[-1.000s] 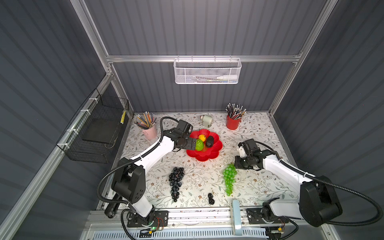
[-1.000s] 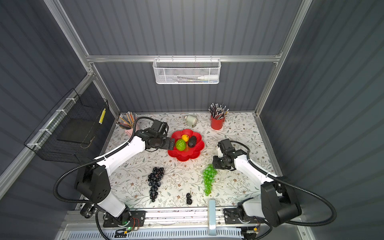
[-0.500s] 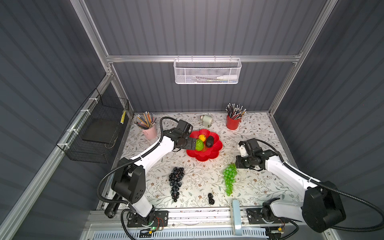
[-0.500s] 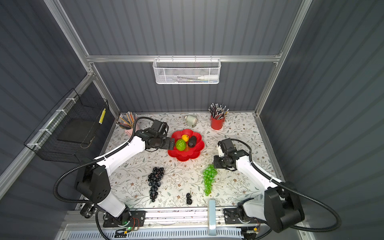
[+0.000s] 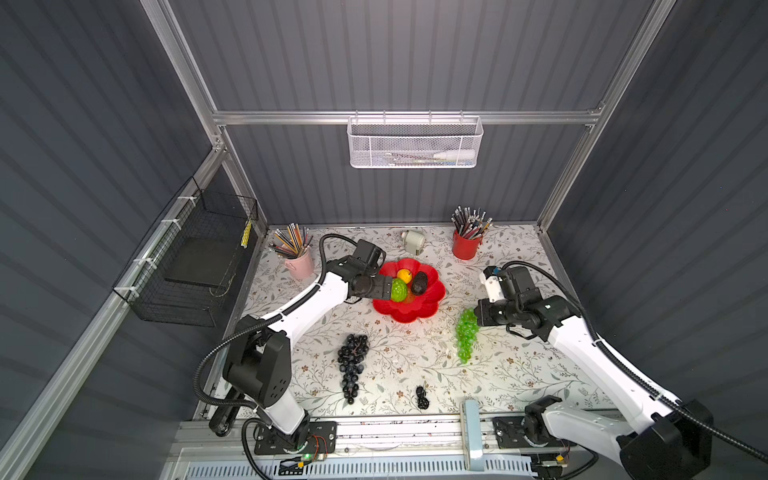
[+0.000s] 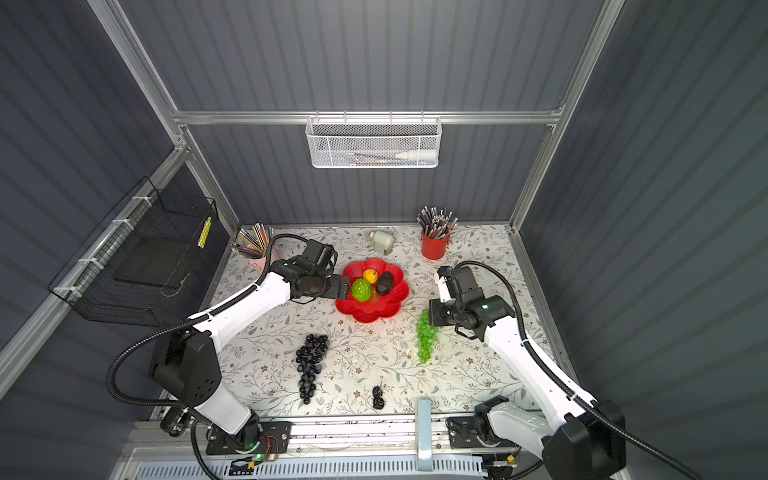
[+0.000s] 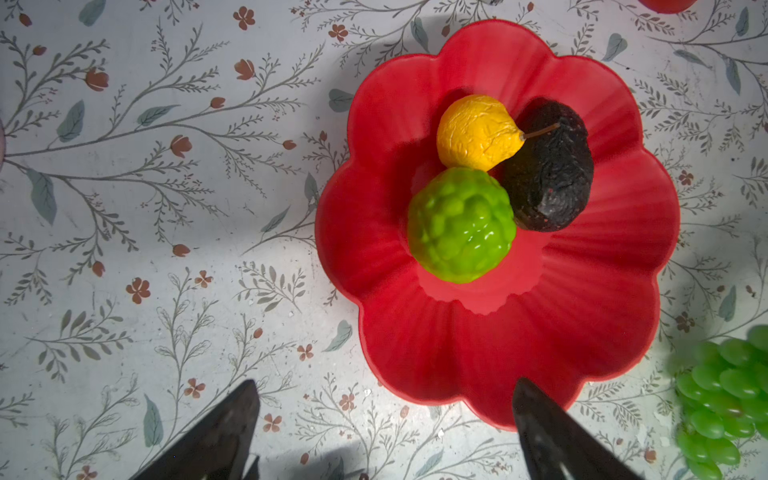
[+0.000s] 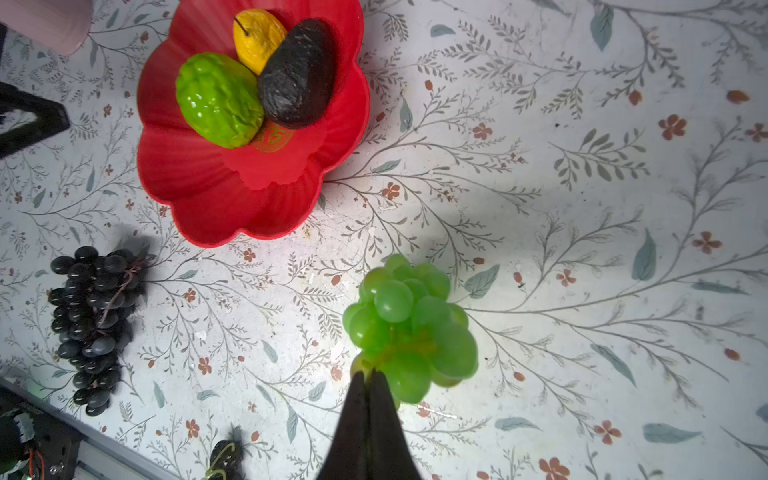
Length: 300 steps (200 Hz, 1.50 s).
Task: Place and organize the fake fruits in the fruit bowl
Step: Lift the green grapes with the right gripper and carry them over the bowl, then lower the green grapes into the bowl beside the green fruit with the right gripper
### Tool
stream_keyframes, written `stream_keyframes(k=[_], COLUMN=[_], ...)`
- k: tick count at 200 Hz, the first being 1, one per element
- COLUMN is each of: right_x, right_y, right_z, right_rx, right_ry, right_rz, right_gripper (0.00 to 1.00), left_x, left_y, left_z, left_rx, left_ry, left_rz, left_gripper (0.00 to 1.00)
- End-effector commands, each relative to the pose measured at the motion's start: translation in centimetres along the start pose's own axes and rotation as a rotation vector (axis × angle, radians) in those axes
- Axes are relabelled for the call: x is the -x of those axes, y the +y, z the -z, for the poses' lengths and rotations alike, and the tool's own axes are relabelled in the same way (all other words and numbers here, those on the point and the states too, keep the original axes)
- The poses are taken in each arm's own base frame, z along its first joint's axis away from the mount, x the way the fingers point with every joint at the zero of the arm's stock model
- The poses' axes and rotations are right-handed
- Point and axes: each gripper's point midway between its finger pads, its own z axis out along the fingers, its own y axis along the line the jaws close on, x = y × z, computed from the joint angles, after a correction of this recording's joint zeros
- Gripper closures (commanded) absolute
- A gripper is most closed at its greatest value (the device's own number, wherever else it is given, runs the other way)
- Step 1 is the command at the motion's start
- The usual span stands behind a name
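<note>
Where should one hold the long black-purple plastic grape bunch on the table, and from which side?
Probably at the wide end of the black-purple grape bunch, nearest the red flower-shaped bowl, where its brownish stem shows; come from above, since it lies flat.

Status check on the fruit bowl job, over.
Left gripper open at fruit bowl rim. Right gripper shut on green grape bunch. Three fruits in bowl; black grape bunch and tiny black cluster on table. Nothing blocking.

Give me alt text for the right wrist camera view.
The right hand, shut, pinches the stem end of a translucent green plastic grape bunch over a floral tabletop. Nearby, a glossy red flower-shaped bowl holds a yellow pear-like fruit, a dark bumpy oval fruit and a lime-green knobbly ball; a black-purple grape bunch lies outside it.
</note>
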Motion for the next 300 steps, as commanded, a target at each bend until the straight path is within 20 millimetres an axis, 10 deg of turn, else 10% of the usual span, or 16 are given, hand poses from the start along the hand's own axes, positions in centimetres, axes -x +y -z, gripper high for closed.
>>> stream_keyframes(k=[1,57,125,300], right_x=[2.5,8.3,13.3,10.7], right_y=[1.6,6.4,13.7,20.9], right_z=[2.8,6.4,4.6,-6.6], right_rx=[0.007,0.077,0.228,0.407], right_ry=[-0.070,-0.159,-0.214,-0.059], right_rz=[0.055,0.152,0.222,0.144], right_gripper=[1.00,1.00,1.00,1.00], left_x=[0.6,0.6,0.6,-1.6], left_y=[0.3,0.4,1.6,4.1], left_z=[0.9,1.3,2.8,6.4], left_rx=[0.014,0.018,0.064,0.121], left_ry=[-0.021,-0.021,-0.077,-0.164], left_rz=[0.017,0.018,0.051,0.081], left_gripper=[0.05,0.05,0.05,0.05])
